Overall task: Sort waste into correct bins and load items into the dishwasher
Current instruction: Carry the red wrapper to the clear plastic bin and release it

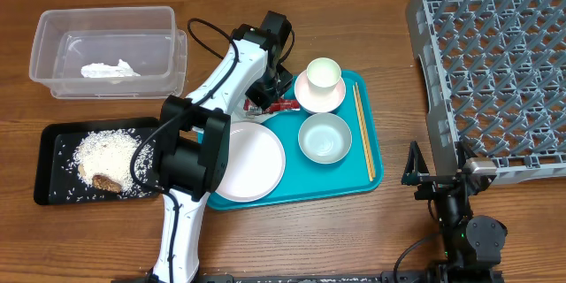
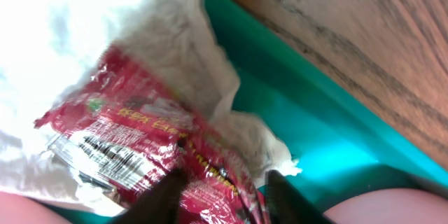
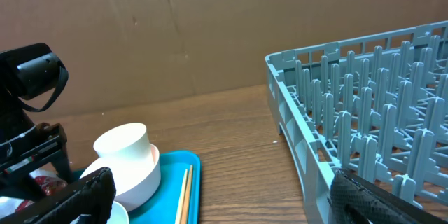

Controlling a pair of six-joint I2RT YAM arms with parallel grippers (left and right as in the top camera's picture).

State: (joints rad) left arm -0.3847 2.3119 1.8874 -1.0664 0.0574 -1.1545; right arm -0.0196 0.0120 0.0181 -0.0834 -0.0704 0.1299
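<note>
The red-and-white snack wrapper [image 2: 140,140] lies on crumpled white paper [image 2: 189,49] at the back left corner of the teal serving tray [image 2: 294,105]. My left gripper [image 2: 227,189] is closing on the wrapper, one dark finger on each side; overhead it [image 1: 270,102] sits beside the cup [image 1: 323,74] on its saucer [image 1: 320,99]. The plate [image 1: 252,164], bowl [image 1: 325,137] and chopsticks [image 1: 363,133] rest on the tray. My right gripper [image 3: 220,196] hangs open and empty between the tray and the grey dish rack [image 1: 495,71].
A clear tub [image 1: 44,53] at the back left holds a white napkin [image 1: 110,70]. The black tray [image 1: 53,137] in front of it holds rice [image 1: 106,152] and a brown scrap [image 1: 104,181]. Bare wood lies between the teal tray and the rack.
</note>
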